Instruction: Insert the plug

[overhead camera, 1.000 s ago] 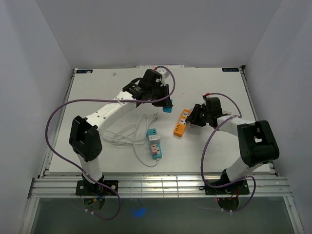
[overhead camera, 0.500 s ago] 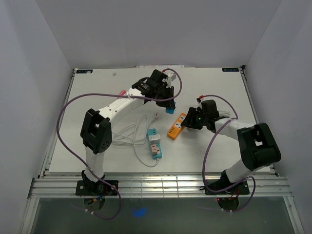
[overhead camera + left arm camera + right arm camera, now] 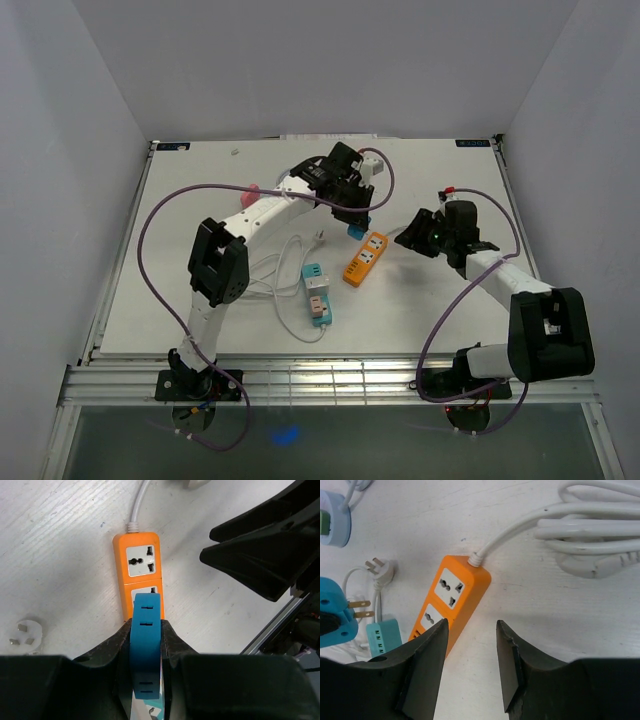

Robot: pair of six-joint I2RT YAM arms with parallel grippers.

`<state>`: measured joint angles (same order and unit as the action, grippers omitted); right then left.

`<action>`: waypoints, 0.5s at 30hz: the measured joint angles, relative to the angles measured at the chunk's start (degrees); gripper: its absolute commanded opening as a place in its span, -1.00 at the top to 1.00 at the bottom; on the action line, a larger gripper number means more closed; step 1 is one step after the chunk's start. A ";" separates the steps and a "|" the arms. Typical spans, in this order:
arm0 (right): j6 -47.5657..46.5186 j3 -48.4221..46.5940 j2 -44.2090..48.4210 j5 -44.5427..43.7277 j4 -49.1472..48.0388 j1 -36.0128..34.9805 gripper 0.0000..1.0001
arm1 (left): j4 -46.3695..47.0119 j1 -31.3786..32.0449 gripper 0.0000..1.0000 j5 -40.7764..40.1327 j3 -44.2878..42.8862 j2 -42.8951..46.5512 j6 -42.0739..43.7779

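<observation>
The left fingers (image 3: 114, 644) are closed tight on a blue plug (image 3: 145, 647), one finger on each flat side. They hold it over the middle of the bench (image 3: 200, 200), a little toward the far edge. From the right wrist view its two metal prongs (image 3: 361, 608) are bare and sit in no socket.

Just below and beside the plug lies an orange power strip (image 3: 365, 258), flat on the bench and angled from the middle toward the far right corner. Both of its sockets face up. In the left wrist view the plug covers part of the nearer socket, and the other socket (image 3: 141, 561) is in plain sight. A white cable (image 3: 138, 502) leaves the strip at its far end.

The right fingers (image 3: 426, 662) are partly open and hold nothing. They hang just to the right of the orange strip, apart from it and pointing toward it.

A smaller teal and white strip (image 3: 317, 293) lies closer to the near edge, left of the orange one. Loose white cord (image 3: 262, 277) is looped beside it. A small white plug (image 3: 383, 571) rests on the bench beyond the far end of the teal strip, prongs out.
</observation>
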<state>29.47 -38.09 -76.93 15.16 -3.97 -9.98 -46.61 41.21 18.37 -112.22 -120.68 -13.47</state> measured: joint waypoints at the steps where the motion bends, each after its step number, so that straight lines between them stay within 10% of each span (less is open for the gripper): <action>1: 0.37 0.00 -0.42 -0.04 0.22 0.70 0.02 | -0.52 0.48 1.00 -0.42 -0.94 -0.79 0.57; 15: 1.92 -0.15 -3.32 0.07 1.03 2.29 0.05 | -12.07 5.46 1.00 -8.09 -17.29 -14.27 5.35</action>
<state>31.40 -38.24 -80.25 15.22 -2.94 -7.68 -58.67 46.68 10.28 -129.51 -134.96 -8.12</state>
